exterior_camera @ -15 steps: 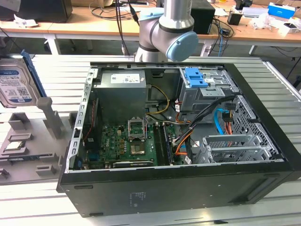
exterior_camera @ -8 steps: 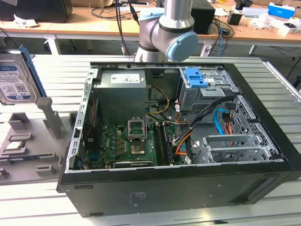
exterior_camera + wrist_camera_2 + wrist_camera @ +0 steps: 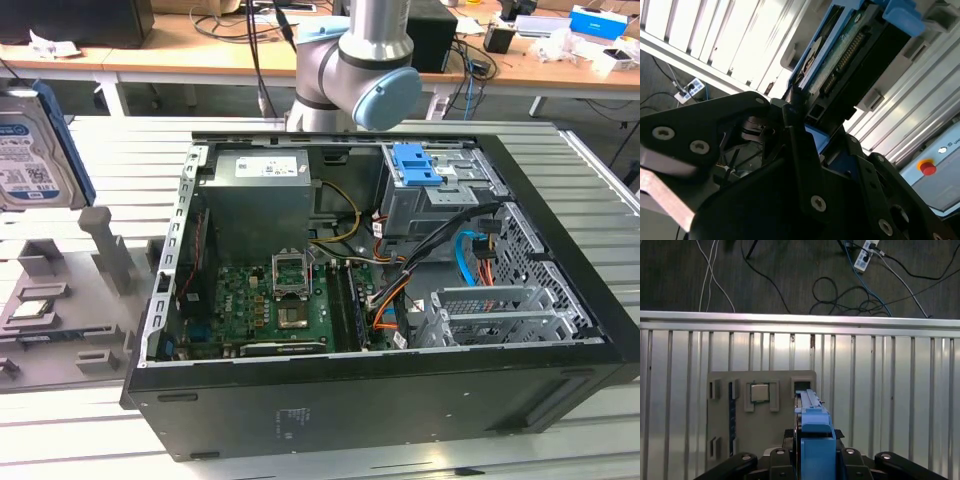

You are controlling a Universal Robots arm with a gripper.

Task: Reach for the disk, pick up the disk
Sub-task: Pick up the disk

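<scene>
The disk (image 3: pixel 38 145) stands upright in the upper part of the exterior view's left edge, which cuts off part of it. Its blue frame faces the computer case (image 3: pixel 400 410), and the 2 are well apart. Slats of the metal table (image 3: pixel 80 440) show between the disk's lower edge and the gray fixture plate (image 3: pixel 55 345), and 1 gray post (image 3: pixel 100 235) rises just beside its lower corner.

In the first wrist view the gripper (image 3: pixel 814 437) holds the disk edge-on over the plate. Bare plate and slats lie open on both sides, and the table's rail and the cabled floor lie beyond. In the second wrist view the black fingers (image 3: pixel 799 150) are closed against the blue frame, pinching the disk.

Count:
- 1 disk
- 1 plate
- 1 small square chip (image 3: pixel 760 392) seated in the plate, apart from the disk
- 1 open case
- 1 blue latch (image 3: pixel 415 165) inside the case
- 1 arm (image 3: pixel 350 70) behind the case
</scene>
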